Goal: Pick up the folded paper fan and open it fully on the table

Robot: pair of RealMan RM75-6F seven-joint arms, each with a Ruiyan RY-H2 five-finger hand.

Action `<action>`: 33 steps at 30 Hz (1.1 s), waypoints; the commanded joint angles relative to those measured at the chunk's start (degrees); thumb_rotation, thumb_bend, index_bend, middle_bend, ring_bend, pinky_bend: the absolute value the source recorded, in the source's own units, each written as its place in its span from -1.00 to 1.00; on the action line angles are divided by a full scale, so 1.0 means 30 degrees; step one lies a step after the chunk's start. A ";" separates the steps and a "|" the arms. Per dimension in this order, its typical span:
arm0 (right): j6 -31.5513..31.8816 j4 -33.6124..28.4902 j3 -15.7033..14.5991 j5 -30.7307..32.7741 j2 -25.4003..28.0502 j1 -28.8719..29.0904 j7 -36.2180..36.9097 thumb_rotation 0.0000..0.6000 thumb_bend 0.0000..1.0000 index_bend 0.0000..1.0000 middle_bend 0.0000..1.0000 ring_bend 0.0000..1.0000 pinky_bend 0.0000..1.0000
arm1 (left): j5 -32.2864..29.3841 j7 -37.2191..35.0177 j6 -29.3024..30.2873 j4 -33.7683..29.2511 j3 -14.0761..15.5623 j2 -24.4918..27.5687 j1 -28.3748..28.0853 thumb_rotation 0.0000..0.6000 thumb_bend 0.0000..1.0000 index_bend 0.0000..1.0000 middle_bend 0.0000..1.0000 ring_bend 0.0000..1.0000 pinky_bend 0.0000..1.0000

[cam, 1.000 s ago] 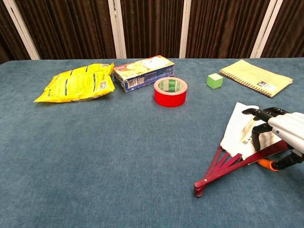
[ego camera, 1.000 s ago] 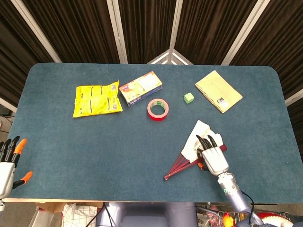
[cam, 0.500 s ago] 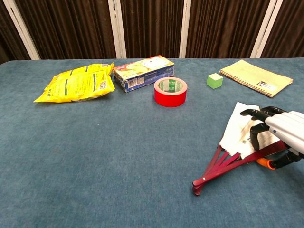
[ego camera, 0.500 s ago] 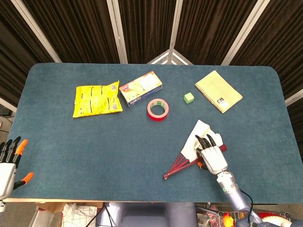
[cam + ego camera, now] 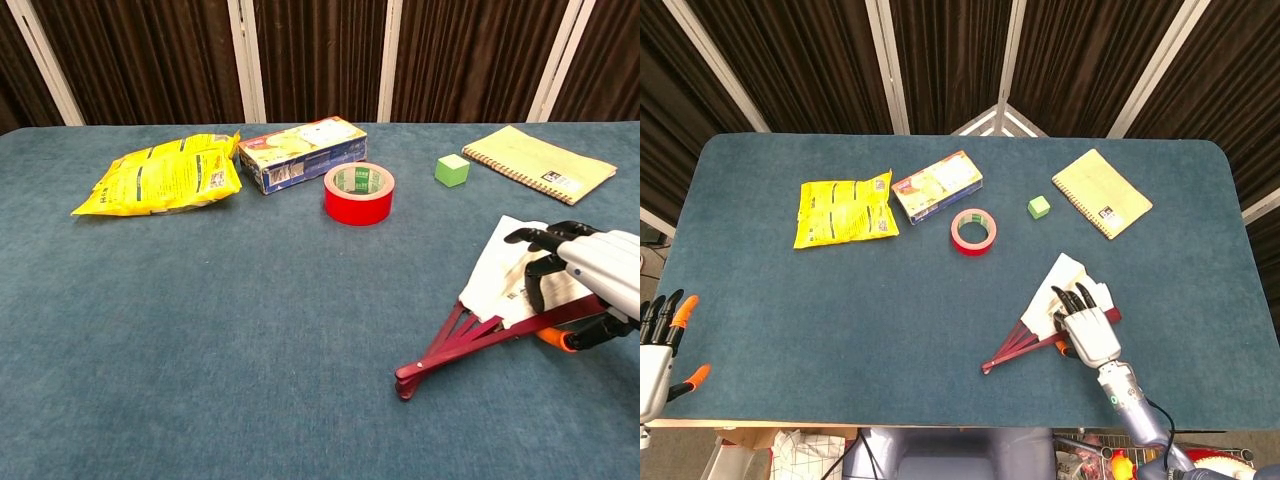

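Right hand (image 5: 1087, 325) grips the near rib of the part-spread fan (image 5: 1050, 308) near the surface's (image 5: 840, 320) front edge; left hand (image 5: 658, 345) spread, off-surface.

I'm working in what looks like a robot test lab: a table (image 5: 790, 320) covered in blue-green felt, dark pleated curtains (image 5: 940, 60) with pale posts behind it, and cluttered boxes (image 5: 800, 455) under its near edge.
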 commanded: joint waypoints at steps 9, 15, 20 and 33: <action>0.0532 -0.0038 0.0097 -0.0374 0.0335 0.0195 0.0777 1.00 -0.21 0.34 -0.67 -0.59 -0.79 | 0.0058 0.0056 -0.0017 0.0004 0.0022 -0.0025 -0.0007 1.00 -0.74 -0.91 -1.00 -1.00 -1.00; 0.0564 -0.0242 0.0208 -0.0364 0.0779 0.0329 0.1191 1.00 -0.17 0.42 -0.65 -0.59 -0.78 | 0.0057 0.0153 -0.0122 0.0007 0.0037 -0.0062 -0.0047 1.00 -0.74 -0.91 -1.00 -1.00 -1.00; 0.0559 -0.0393 0.0254 -0.0415 0.1237 0.0462 0.1417 1.00 -0.17 0.47 -0.64 -0.59 -0.78 | 0.0129 0.0272 -0.0267 -0.0018 0.0110 -0.0095 -0.0101 1.00 -0.74 -0.91 -1.00 -1.00 -1.00; 0.1427 -0.1880 0.0752 -0.0835 0.2579 0.0838 0.2604 1.00 -0.17 0.56 -0.64 -0.56 -0.75 | 0.0099 0.0382 -0.0658 -0.0027 0.0133 -0.0163 -0.0292 1.00 -0.74 -0.90 -1.00 -1.00 -1.00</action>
